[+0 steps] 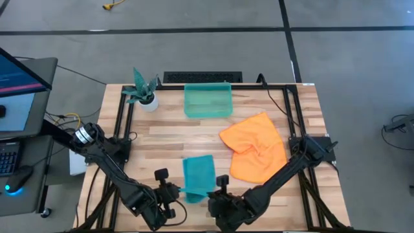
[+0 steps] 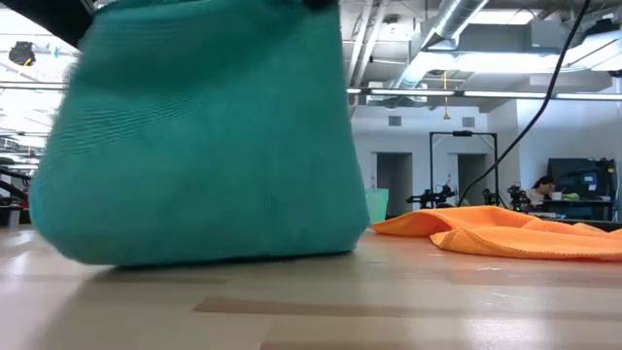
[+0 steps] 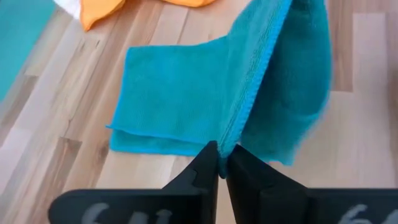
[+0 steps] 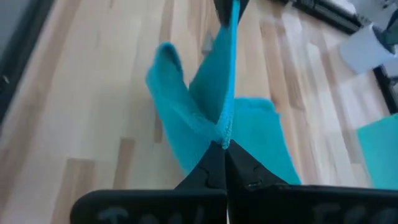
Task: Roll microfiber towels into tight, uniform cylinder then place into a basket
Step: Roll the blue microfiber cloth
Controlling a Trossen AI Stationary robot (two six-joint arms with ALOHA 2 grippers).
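Teal towel (image 1: 198, 173) lies lengthwise toward basket (image 1: 207, 101), near edge pinched by both grippers.

Left claw (image 3: 221, 163) and right claw (image 4: 225, 155) both pinched closed, raised with the near edge.

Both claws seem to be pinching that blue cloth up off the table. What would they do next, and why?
Probably carry the lifted edge forward over the part lying flat, starting the roll. The left gripper and right gripper are each shut on the near edge of the teal towel, whose far part lies flat on the table. The basket waits beyond.
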